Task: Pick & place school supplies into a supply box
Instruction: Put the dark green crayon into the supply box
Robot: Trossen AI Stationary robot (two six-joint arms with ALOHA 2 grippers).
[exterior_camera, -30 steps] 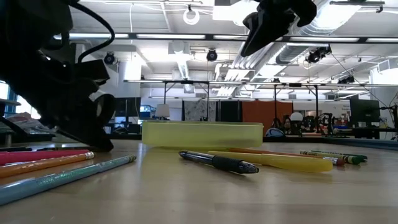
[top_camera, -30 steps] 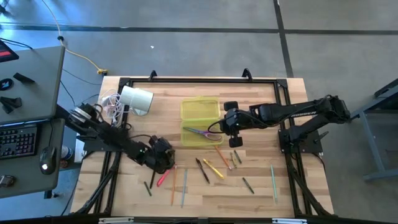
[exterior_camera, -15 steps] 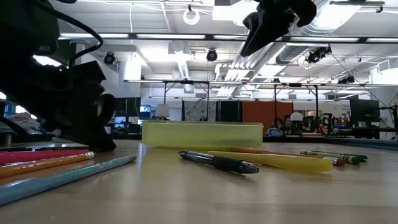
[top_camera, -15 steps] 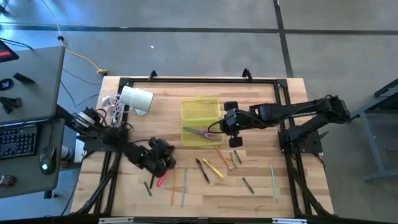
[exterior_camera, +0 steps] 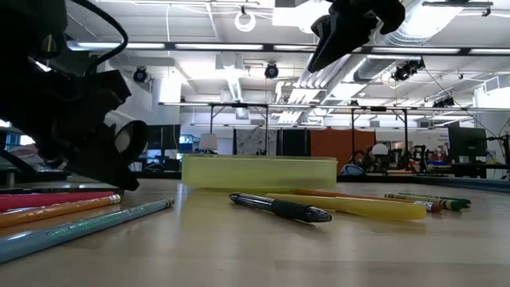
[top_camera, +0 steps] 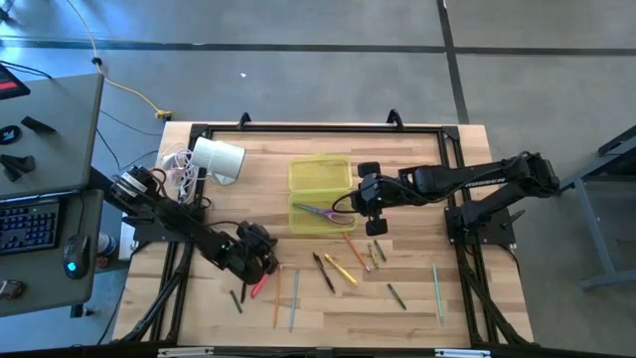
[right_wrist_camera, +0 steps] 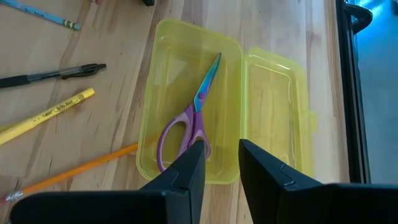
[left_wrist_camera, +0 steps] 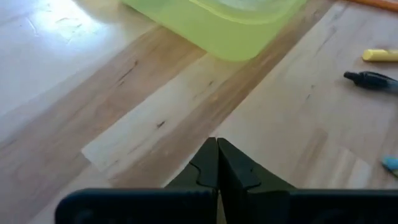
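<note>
1 box (top_camera: 320, 177), 1 scissors (right_wrist_camera: 186, 122)

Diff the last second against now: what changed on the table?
The left gripper went from open to shut; its wrist view shows nothing between the jaws. It shifted only slightly, beside the thin pink pen. Unchanged: the right gripper stays open above the shallow translucent yellow-green plastic box, the small purple-handled scissors lie inside it, and the loose pens and pencils have not moved.

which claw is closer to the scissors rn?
Right. The right claw hovers just beside the scissors lying in the supply box; the left claw is down among the pencils, well off the box.
</note>
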